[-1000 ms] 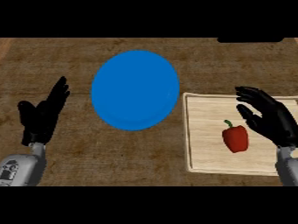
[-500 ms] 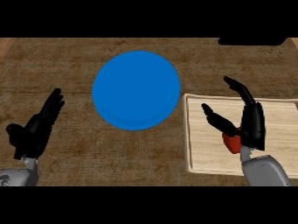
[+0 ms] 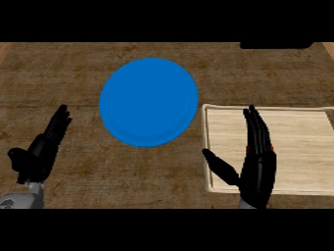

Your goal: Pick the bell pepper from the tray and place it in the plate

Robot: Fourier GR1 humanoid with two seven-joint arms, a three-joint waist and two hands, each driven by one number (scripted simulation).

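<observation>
Right hand over the tray's left part, covering the pepper.

The right hand (image 3: 257, 164), fingers straight and thumb spread, grips nothing; bell pepper (image 3: 271, 145) barely peeks out beneath it on the tray (image 3: 310, 147). Plate (image 3: 149, 101) lies left; left hand (image 3: 40, 152) rests open.

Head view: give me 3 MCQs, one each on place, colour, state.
1. Where is the tray relative to the plate?
A. right of it
B. left of it
C. under it

2. What colour is the plate?
A. red
B. blue
C. white

3. How are the right robot hand's fingers?
A. balled in a fist
B. straight, over the tray's left part
C. wrapped round the plate

Key: 1 A, the tray lies at the plate's right; 2 B, its surface is plain blue; 3 B, fingers extend straight, thumb spread.
</observation>
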